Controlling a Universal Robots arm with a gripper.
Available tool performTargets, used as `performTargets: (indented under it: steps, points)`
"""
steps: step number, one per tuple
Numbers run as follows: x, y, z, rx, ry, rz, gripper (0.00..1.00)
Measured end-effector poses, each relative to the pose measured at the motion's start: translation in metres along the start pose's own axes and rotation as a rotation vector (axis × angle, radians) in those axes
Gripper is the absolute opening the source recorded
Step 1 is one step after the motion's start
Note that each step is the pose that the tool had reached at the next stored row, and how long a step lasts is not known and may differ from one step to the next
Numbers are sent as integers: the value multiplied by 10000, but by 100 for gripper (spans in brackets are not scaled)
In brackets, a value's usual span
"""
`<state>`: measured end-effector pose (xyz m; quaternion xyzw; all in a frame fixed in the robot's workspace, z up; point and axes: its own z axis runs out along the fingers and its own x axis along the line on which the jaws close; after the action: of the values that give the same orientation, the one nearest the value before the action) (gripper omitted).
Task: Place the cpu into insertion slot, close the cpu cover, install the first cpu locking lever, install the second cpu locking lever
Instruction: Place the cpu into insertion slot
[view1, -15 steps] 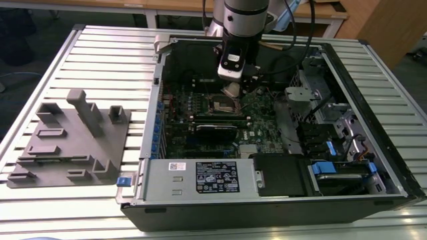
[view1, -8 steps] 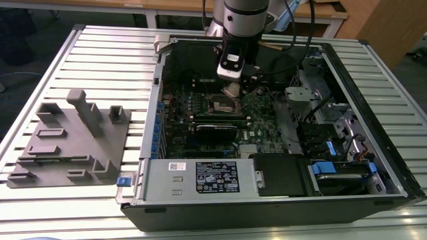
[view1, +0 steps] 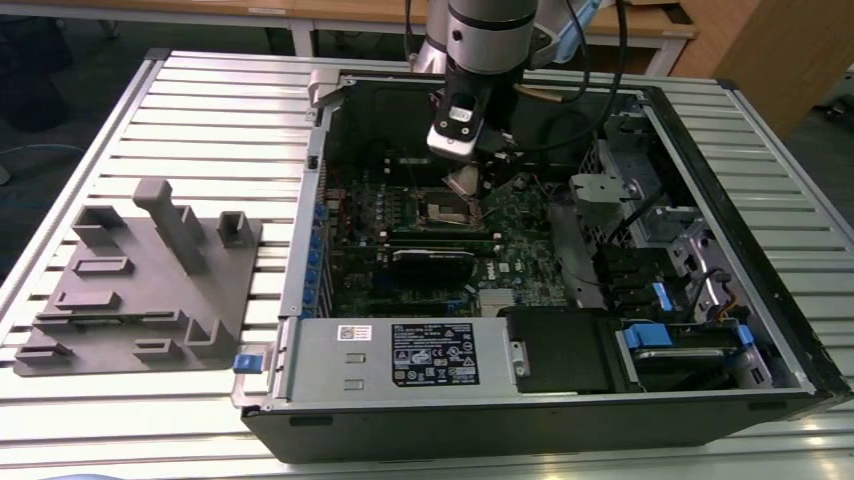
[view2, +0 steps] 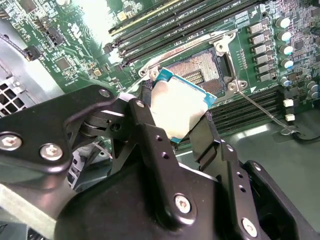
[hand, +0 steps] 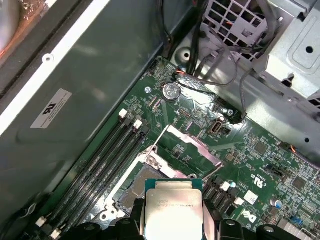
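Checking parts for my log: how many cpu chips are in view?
1. The cpu is clamped in the gripper, held over the open insertion slot; the chip hides part of that slot.

cpu (hand: 172, 212) cut off at pic edge in first wrist view, insertion slot (hand: 131, 186) pt. hidden behind it, arm (view1: 491, 30) cropped in exterior view

The exterior view looks down from high and well back, taking in the whole open computer case (view1: 534, 425) on the slatted table (view1: 200, 110). Both wrist views hang close over the green board (view2: 75, 45) (hand: 260, 150), at different angles, sharing the chip (view2: 180, 107) (hand: 172, 212) and socket (view2: 200, 75) (hand: 135, 182).
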<state>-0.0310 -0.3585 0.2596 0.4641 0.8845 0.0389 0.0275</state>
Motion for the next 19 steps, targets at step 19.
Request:
performTargets:
  steps: [19]
  points:
    - [0,-1,7,12,-94,1003,54]
